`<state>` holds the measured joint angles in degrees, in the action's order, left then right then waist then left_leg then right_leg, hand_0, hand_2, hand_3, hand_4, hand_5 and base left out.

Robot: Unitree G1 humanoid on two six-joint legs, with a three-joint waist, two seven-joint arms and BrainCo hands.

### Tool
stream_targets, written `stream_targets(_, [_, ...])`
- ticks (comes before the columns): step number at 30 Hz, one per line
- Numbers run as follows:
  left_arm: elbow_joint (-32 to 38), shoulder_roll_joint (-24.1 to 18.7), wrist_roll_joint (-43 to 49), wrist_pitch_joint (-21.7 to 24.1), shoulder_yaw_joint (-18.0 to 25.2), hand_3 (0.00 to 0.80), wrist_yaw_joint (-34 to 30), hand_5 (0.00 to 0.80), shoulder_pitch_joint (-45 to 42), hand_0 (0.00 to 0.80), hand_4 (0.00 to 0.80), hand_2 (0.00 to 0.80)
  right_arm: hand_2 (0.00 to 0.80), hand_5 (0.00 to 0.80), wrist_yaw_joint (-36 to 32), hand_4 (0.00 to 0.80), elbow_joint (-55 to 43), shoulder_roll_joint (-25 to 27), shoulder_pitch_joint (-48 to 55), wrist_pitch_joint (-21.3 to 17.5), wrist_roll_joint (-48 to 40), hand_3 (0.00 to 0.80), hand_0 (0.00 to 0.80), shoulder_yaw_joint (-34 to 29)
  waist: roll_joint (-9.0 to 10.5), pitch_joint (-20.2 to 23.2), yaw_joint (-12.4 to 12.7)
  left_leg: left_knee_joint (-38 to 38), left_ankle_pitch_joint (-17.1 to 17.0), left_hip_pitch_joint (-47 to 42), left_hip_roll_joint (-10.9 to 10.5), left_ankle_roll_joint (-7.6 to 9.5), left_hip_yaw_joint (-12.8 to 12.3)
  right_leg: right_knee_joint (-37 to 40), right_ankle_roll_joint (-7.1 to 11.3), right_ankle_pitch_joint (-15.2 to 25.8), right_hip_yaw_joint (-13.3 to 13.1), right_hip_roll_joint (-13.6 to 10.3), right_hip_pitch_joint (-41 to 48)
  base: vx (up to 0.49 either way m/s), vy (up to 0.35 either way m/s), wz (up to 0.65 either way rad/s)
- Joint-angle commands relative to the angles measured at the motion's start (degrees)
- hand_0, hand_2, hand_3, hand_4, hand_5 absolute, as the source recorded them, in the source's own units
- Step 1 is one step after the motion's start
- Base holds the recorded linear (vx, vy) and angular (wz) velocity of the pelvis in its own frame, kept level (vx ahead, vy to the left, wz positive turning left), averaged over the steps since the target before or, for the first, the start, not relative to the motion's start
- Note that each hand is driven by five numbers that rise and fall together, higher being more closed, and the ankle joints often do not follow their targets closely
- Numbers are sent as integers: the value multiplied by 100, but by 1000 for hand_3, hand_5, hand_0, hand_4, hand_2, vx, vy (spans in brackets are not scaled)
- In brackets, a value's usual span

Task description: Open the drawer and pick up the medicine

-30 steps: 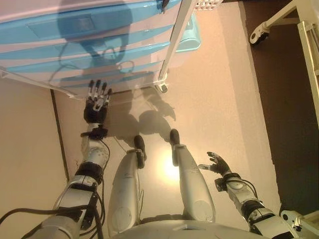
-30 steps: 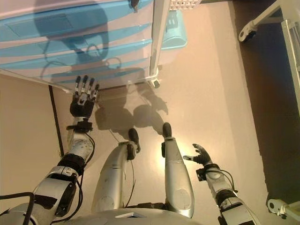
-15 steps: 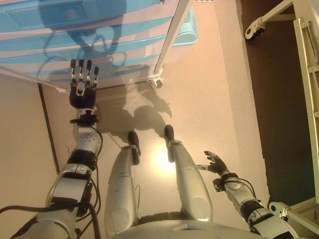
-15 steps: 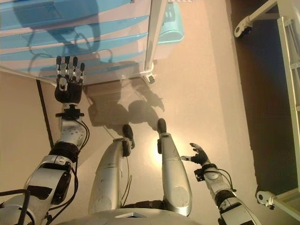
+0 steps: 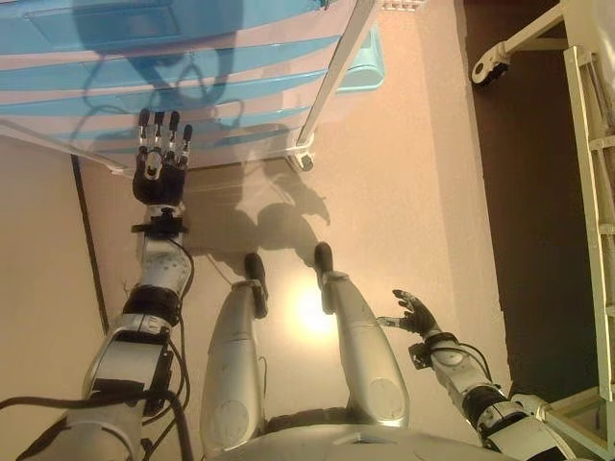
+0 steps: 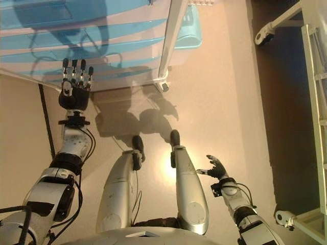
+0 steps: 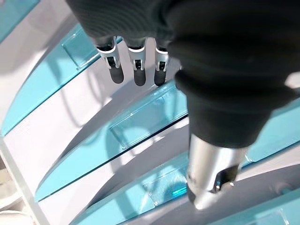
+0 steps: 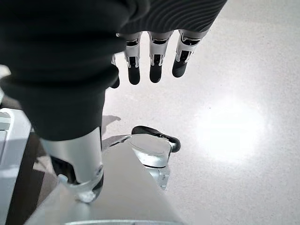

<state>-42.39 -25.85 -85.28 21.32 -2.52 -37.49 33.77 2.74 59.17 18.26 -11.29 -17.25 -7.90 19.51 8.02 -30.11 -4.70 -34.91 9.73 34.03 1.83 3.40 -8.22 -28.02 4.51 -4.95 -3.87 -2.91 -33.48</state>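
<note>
A white drawer unit (image 5: 192, 77) with several translucent blue drawer fronts stands ahead of me; all drawers look shut. My left hand (image 5: 159, 171) is raised in front of its lower drawers, fingers straight and open, empty, a little short of the fronts. In the left wrist view the fingers (image 7: 136, 70) point at the blue drawer fronts (image 7: 140, 126) with their recessed handles. My right hand (image 5: 413, 313) hangs low at my right side, open and empty; its fingers (image 8: 154, 65) show over bare floor. No medicine is visible.
A light blue bin (image 5: 360, 67) stands on the floor right of the unit. The unit's white frame post ends in a caster (image 5: 302, 160). A white wheeled frame (image 5: 519, 48) and a white rack (image 5: 591, 192) stand at right over a dark floor strip.
My left hand has lifted from the unit's bottom edge to the lower drawer fronts, then held about still. The camera has shifted a little. The right hand has stayed put.
</note>
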Motion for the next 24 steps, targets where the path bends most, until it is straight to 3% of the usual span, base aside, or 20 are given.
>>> stream_targets(1, [536,-445,177,33,155,0,-27,0,585,0,0,0,0,0,58,0,-320,-38,393,-5,-121,0,0,212,-38,221,137,-268,571,0,-372,102,31,775,-52,636,188,100,373,2,-49,2])
stream_targets(11, [-285,-381,795,-532,-80,0,828,0,298,0,0,0,0,0,141,0,-420,-135,305,107,-184,0,0,234,19,149,185,-252,514,-55,-377,103,25,856,-49,636,253,117,534,4,-40,3])
stream_targets(24, [-687,-281,1225,-751,-208,0,823,0,149,0,0,0,0,0,107,0,-457,-149,274,183,-141,0,0,236,13,67,183,-285,477,-106,-356,96,-14,858,-67,611,275,146,645,0,0,0])
